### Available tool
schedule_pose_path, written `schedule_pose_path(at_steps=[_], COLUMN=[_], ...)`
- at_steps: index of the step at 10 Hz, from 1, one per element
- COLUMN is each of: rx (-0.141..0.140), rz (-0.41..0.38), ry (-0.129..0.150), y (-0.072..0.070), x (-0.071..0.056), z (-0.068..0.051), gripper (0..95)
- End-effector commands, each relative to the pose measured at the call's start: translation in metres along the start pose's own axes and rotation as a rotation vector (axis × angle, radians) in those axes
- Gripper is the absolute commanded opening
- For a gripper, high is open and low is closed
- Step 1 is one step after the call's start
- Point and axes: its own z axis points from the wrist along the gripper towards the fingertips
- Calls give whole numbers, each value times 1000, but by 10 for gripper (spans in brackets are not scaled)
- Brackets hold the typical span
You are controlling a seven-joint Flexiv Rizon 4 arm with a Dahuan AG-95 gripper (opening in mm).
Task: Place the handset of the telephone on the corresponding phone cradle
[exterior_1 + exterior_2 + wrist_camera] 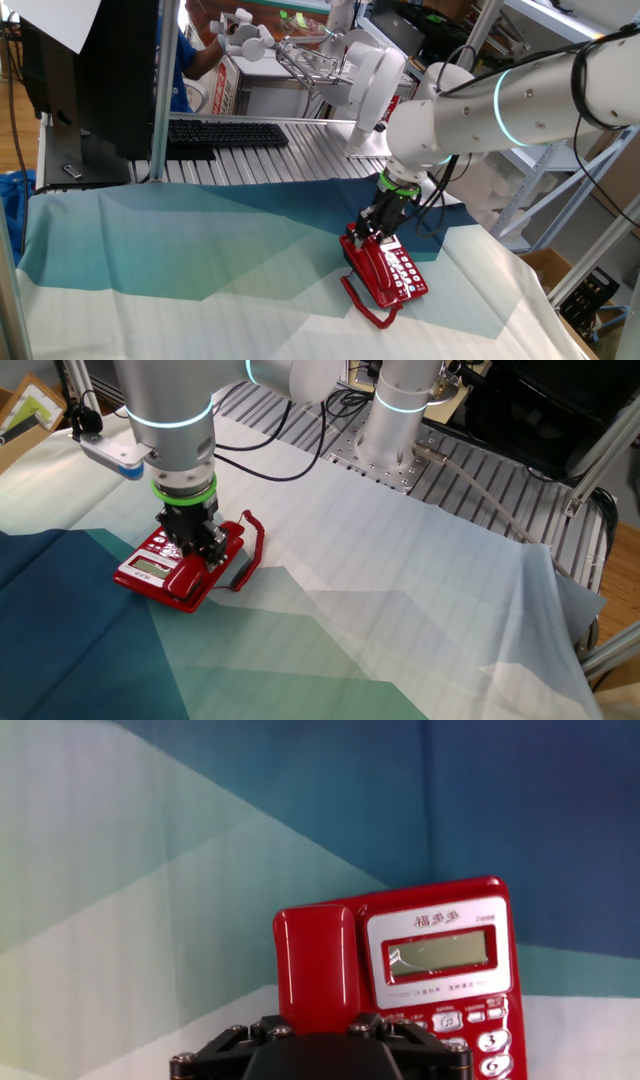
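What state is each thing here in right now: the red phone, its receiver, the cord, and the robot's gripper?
handset: lying along the phone cradle, gripper over it.
telephone: flat on the cloth, display blank.
phone cradle: filled by the handset.
cord: slack, looping on the cloth beside the phone.
gripper: down at the handset; grip cannot be told.
keyboard: untouched, behind.
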Motion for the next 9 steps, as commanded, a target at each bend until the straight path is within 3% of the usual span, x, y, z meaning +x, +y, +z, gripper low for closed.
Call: schedule_pose_path(at_steps=[1, 6, 9], rx=[-1, 35, 35], rz=[-6, -79, -83], ry=[-2, -10, -12], y=[1, 2, 2], x=[-1, 0, 0], z=[0, 2, 5], gripper=[0, 0, 0])
